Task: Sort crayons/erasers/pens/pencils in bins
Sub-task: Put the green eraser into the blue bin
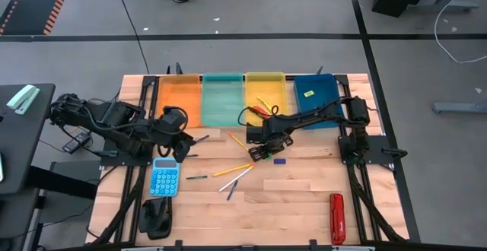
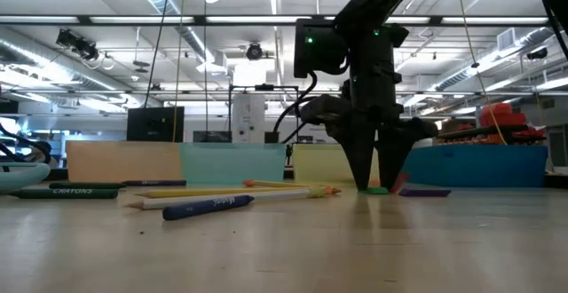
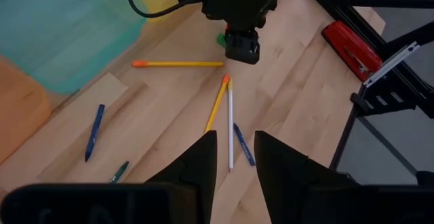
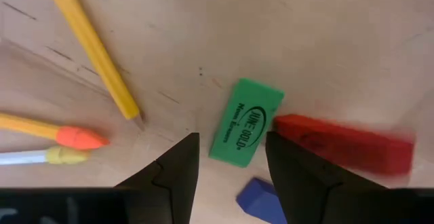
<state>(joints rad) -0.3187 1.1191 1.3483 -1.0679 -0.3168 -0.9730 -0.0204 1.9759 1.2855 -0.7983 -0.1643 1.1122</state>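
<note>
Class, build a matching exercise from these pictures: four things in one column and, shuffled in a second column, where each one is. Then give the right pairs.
Things:
1. green eraser
2. calculator
3. red tool
4. yellow-green eraser

Places:
A. inside the dark blue bin
B. near the table's front right corner
C. between the open fingers of the right gripper
D. on the table just in front of the left gripper

Pairs: 1-C, 2-D, 3-B, 4-A
</note>
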